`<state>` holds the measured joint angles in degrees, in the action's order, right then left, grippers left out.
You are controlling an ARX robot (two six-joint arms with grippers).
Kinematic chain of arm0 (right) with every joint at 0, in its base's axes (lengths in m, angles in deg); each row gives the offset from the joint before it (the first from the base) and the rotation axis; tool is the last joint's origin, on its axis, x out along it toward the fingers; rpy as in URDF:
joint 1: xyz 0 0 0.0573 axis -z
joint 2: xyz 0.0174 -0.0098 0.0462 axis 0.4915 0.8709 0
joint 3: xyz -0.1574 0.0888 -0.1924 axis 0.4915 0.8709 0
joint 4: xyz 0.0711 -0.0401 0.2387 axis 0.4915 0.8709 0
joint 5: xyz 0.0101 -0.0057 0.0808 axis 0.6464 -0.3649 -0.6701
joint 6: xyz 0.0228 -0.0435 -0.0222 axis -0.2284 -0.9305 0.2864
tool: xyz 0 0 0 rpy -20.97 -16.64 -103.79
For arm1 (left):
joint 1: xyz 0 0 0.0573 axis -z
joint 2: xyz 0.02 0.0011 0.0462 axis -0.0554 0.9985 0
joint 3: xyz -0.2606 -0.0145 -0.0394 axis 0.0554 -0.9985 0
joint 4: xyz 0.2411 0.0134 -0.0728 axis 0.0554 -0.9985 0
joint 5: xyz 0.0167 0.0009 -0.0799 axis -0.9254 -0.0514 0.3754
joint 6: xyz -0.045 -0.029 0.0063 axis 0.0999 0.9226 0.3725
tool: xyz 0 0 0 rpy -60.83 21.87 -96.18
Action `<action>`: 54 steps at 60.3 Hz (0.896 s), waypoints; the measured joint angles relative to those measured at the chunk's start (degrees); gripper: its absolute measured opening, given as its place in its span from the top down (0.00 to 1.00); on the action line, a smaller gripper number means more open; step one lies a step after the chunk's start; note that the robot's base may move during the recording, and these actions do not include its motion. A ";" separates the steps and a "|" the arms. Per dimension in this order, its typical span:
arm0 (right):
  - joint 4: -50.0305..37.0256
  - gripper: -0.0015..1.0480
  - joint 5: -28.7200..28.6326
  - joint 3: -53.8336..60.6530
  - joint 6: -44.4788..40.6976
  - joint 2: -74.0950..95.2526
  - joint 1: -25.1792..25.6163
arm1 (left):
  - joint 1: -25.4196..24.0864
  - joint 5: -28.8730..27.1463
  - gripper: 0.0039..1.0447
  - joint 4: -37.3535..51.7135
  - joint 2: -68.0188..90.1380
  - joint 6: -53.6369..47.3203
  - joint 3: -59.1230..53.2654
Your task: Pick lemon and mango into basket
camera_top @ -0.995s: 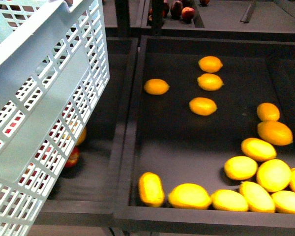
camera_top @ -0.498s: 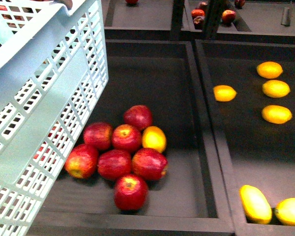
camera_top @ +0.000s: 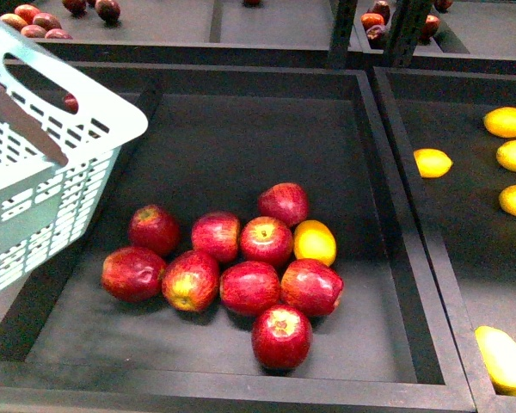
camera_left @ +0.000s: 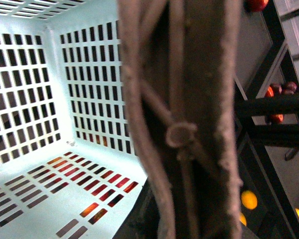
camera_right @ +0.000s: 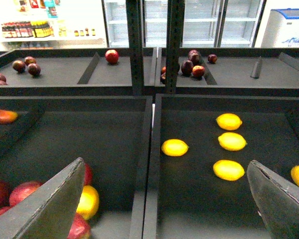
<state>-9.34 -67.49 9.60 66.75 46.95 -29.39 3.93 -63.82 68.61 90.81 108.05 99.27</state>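
Note:
The turquoise basket (camera_top: 43,185) hangs tilted at the left of the front view, its brown handle (camera_top: 24,122) across the top. In the left wrist view the handle (camera_left: 189,99) fills the middle, my left gripper is shut on it, and the basket's slotted floor (camera_left: 35,199) is bare. Lemons (camera_top: 433,162) lie in the right bin, and also show in the right wrist view (camera_right: 175,147). An oblong yellow mango (camera_top: 504,360) lies at the right bin's near edge. My right gripper (camera_right: 162,209) is open and empty, above the divider between the bins.
Several red apples (camera_top: 249,286) sit clustered in the middle bin, with one yellow fruit (camera_top: 315,242) among them. Black bin walls (camera_top: 387,189) divide the shelf. A rear shelf holds dark fruits (camera_right: 194,62) behind upright posts (camera_right: 134,45).
The front view has swung left, from the lemon bin to the apple bin. The basket has shifted left and lower in view, showing its rim and handle.

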 joint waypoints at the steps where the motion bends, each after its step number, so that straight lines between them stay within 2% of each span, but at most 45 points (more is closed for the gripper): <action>1: 0.00 0.08 0.00 0.00 0.00 0.00 0.00 | 0.09 0.48 0.96 0.26 0.66 -0.15 0.39; 11: 0.00 0.08 0.00 0.00 0.00 0.00 0.00 | 4.09 10.19 0.96 5.01 10.27 0.02 7.72; 17: 0.00 0.08 0.00 0.00 -0.02 0.00 0.00 | 7.19 12.59 0.96 5.07 13.86 1.55 11.43; 35: 0.00 0.08 0.02 0.00 0.00 0.00 0.00 | 18.78 15.10 0.96 4.55 16.44 1.01 15.98; 54: 0.00 0.08 0.02 0.00 0.00 0.00 0.00 | 26.82 18.16 0.96 8.00 16.02 0.57 15.08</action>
<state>-9.34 -67.47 9.60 66.75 46.95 -29.39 30.75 -45.66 76.61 106.83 108.62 114.35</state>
